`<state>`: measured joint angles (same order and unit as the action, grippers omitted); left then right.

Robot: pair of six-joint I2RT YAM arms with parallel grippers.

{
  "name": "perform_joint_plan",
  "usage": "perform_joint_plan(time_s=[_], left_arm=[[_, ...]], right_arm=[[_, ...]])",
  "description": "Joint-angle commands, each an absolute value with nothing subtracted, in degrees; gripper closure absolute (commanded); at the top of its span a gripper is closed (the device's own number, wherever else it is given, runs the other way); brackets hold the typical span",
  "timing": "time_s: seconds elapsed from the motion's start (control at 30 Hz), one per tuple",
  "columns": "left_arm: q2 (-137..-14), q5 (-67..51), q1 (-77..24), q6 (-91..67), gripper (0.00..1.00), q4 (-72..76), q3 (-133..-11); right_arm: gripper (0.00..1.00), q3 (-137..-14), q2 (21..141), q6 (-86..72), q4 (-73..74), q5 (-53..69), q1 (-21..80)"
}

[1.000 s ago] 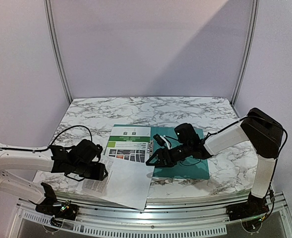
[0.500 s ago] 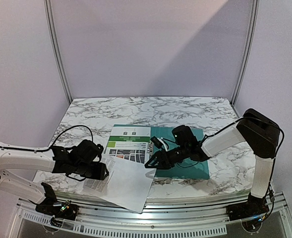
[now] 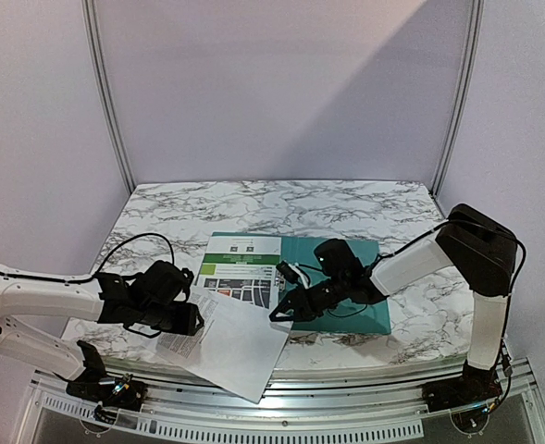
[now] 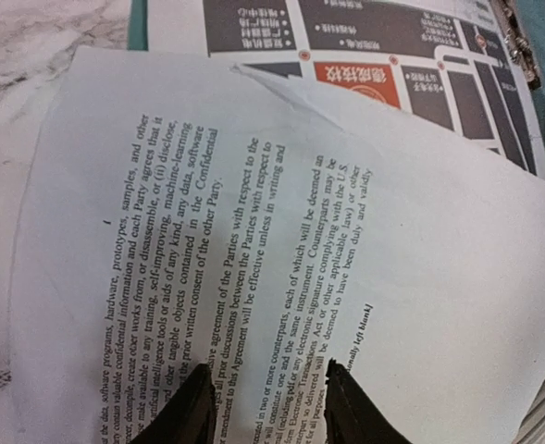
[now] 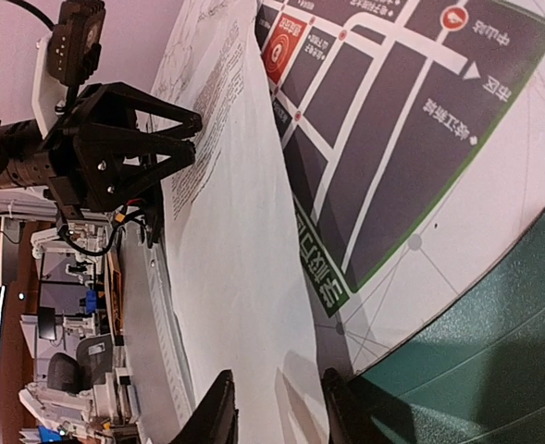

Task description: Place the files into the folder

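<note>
we find the left gripper [image 4: 265, 372] part-open, seemingly pinning the white printed paper sheet [image 4: 281, 231]. the right gripper [image 5: 277, 381], narrow, straddles its edge for transfer to the flat teal folder [image 5: 480, 356].

White text sheet [image 3: 230, 347] skewed, overhanging marble table [image 3: 253, 199] near edge; left gripper [image 3: 191, 319] at its left side. Map sheet [image 3: 240, 268] on teal folder [image 3: 376, 314]. Right gripper [image 3: 281, 313] at white sheet's far corner.

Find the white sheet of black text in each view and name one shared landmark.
Top external: white sheet at bottom centre, near the arm bases.
Left wrist: white sheet fills most of the picture.
Right wrist: white sheet, a pale band from top to bottom.
Shared landmark: map sheet bordering it.
</note>
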<state>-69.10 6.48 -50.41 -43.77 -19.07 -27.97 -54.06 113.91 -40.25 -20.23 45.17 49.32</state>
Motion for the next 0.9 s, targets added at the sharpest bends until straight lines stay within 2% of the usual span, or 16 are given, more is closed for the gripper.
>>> perform_joint_plan(time_s=[0.0,0.23,0.37,0.6,0.67,0.7,0.73,0.87], left_arm=[[-70.6,5.8,-51.33,-43.8,0.59,-18.77,-26.09],[-70.58,5.81,-51.33,-43.71,0.59,-18.44,-26.08],[-70.45,6.18,-51.33,-43.36,0.56,-18.97,-26.95],[-68.52,6.89,-51.38,-42.0,0.3,-21.33,-29.59],[-67.73,7.28,-51.43,-41.7,0.2,-22.07,-30.42],[-67.23,7.6,-51.42,-41.62,0.08,-22.63,-30.86],[-66.74,8.05,-51.42,-41.58,0.01,-23.48,-31.39],[-64.18,9.92,-51.42,-41.44,0.0,-26.49,-33.88]], right_arm=[[0.75,-56.09,115.39,-37.45,-15.27,41.79,50.2],[0.99,-56.89,115.75,-36.85,-12.85,40.09,50.26],[1.0,-57.25,115.74,-36.87,-12.2,39.5,50.25],[1.0,-59.47,114.56,-34.63,-7.68,38.13,50.33],[1.0,-60.23,113.91,-33.47,-5.72,37.34,50.3],[1.0,-60.69,113.35,-33.02,-4.54,36.89,50.36],[1.0,-61.27,113.0,-32.09,-3.35,36.41,50.43],[1.0,-63.29,111.04,-29.24,1.81,34.21,50.58]])
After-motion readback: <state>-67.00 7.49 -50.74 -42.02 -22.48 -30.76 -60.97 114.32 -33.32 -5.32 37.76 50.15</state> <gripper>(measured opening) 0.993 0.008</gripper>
